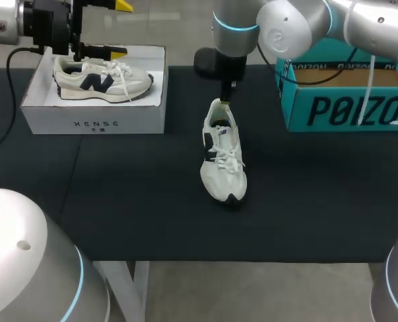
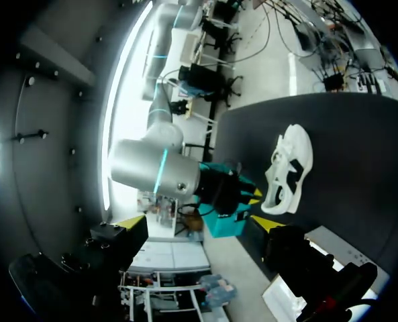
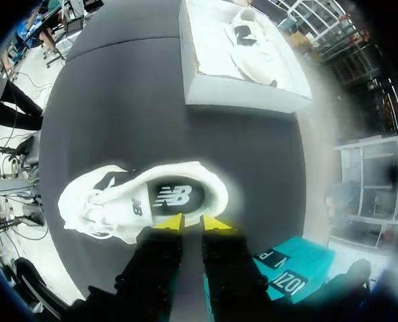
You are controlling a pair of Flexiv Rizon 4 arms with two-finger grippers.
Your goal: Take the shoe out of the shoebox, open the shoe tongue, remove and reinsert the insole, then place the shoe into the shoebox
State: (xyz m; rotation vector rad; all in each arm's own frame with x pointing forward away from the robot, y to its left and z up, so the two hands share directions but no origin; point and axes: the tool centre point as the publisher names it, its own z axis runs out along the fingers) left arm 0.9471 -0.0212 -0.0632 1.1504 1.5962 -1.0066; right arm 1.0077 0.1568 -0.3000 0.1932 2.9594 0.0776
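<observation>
Landmark: a white cardboard shoebox (image 1: 94, 124), open-topped, is parked on the left part of the black cloth-covered worktop (image 1: 152, 221). Everything below is placed off that box.

Loose shoe: a white mesh sneaker with a navy side logo (image 1: 223, 157) is stood on its sole on the worktop, to the right of the shoebox and clear of it. Its heel is about level with the shoebox's front wall, and the toe is pointed further toward the near edge. White laces are flopped over the tongue. In the right wrist view a dark insole can be seen down through the opening.

Boxed shoe: a second matching white sneaker (image 1: 101, 80) is laid on its side inside the shoebox, with the toe turned toward the box's right wall.

Left end effector (image 1: 120, 28): it's hung above the back-left part of the shoebox, over the boxed shoe's heel end. The yellow tips are spread wide and nothing is held between them.

Right end effector (image 3: 194, 223): it's set right at the heel collar of the loose sneaker, off to the right of the shoebox. The collar isn't actually being pinched.

Other stuff: a teal cardboard box (image 1: 346, 111) is sat well to the right of the shoebox, beyond the loose sneaker.
</observation>
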